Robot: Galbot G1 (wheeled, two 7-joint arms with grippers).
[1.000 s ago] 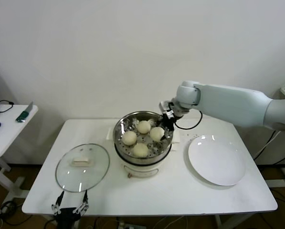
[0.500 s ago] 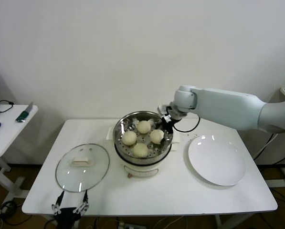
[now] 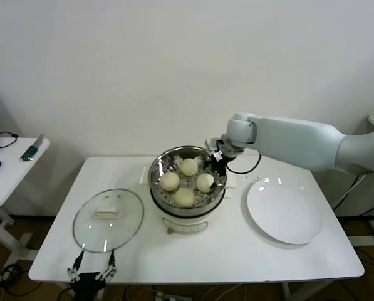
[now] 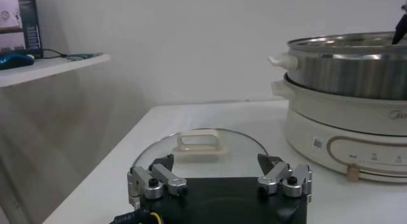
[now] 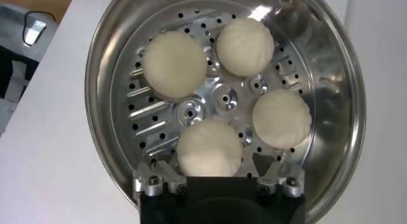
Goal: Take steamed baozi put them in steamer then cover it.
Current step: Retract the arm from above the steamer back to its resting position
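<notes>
Baozi (image 5: 208,148), four of them, lie on the perforated floor of the steamer (image 3: 158,168) on its cream pot base. Over its far right rim hangs the right gripper (image 3: 215,157), jaws spread wide and empty, one bun just below them. At the table's near edge sits the left gripper (image 4: 220,181), also spread, beside the cover (image 3: 108,219) lying flat on the white table (image 3: 224,251). A white plate (image 3: 285,211) rests to the right, against a plain wall.

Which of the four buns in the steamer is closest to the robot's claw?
The baozi on the plate side of the steamer, directly under the open right gripper; the other three lie farther off.
</notes>
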